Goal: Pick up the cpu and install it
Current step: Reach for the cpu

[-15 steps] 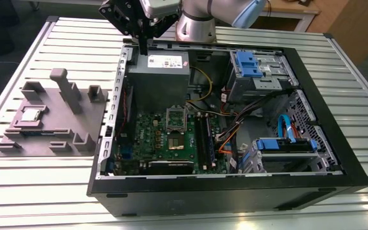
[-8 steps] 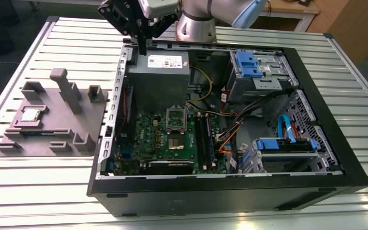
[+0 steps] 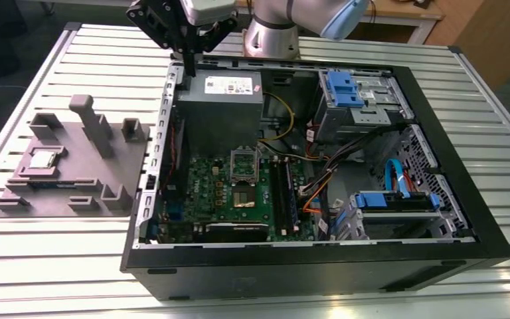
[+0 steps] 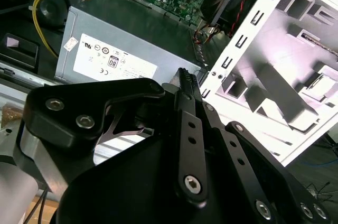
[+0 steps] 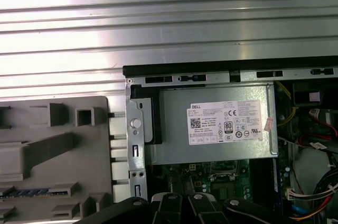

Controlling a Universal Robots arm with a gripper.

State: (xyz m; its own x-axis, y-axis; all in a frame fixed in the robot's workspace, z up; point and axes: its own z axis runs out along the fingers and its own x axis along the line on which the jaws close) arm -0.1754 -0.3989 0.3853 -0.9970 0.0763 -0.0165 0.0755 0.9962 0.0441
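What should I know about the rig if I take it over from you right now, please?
The gripper: jaws shut and empty, over the edge of the computer case, beside the grey power box.
The cpu: lying on the grey tray, to the exterior view's left of the computer case, apart from the gripper.
The socket frame: on the green board inside the computer case.
Done: nothing; the cpu is not yet picked up.
Left: the pick-up and the install.

cpu (image 3: 42,160) detail too small to tell (exterior view), grey tray (image 5: 99,150) cropped in first wrist view
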